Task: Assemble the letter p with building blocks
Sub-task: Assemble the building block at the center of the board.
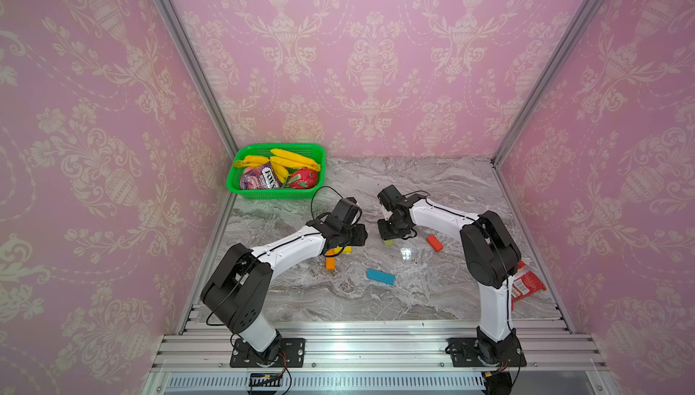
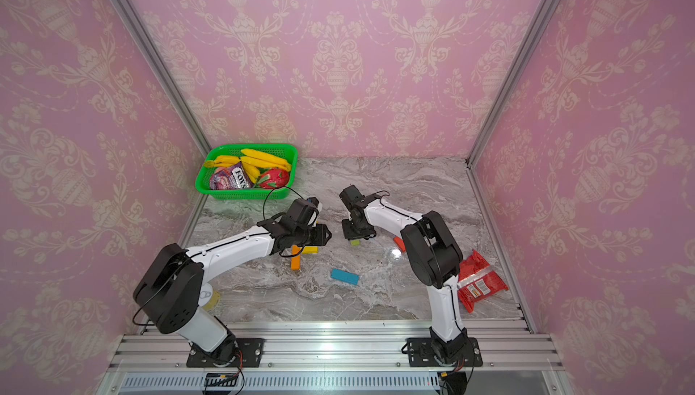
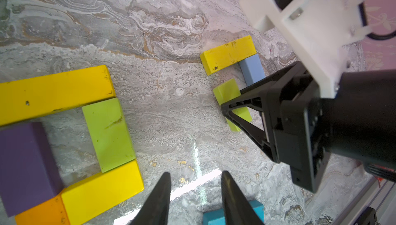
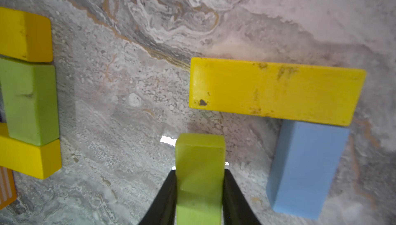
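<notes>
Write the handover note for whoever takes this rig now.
Left gripper: open, empty.
Right gripper: shut on a lime block, beside a yellow block touching a blue block.
Done: other yellow, lime and purple blocks form a loop, orange block adjoining.
Left: place the held lime block; teal block and red block lie loose.

a lab booth: pink wallpapered panels (image 1: 376, 54), aluminium frame (image 1: 376, 348).

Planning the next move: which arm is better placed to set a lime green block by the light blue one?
The right: the right gripper grips the lime green block, close to the light blue block; the left gripper is open, empty.
</notes>
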Robot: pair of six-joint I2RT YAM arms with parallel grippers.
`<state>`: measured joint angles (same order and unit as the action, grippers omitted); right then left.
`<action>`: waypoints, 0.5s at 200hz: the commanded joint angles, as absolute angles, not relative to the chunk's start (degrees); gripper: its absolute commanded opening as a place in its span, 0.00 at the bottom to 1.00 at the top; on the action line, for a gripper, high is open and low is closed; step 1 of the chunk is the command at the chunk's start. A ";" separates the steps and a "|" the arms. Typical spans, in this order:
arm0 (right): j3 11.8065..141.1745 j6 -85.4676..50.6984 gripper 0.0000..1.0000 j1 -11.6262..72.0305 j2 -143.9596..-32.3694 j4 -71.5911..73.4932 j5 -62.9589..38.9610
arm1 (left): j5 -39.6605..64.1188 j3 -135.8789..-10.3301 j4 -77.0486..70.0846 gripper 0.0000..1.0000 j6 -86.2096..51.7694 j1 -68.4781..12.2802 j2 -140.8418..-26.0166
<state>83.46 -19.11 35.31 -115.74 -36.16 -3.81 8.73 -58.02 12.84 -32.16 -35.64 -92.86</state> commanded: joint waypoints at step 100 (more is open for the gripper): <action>79.49 -21.53 0.54 35.95 -108.93 -32.78 -2.12 | 11.05 -59.47 11.72 0.41 -33.37 -35.30 -95.75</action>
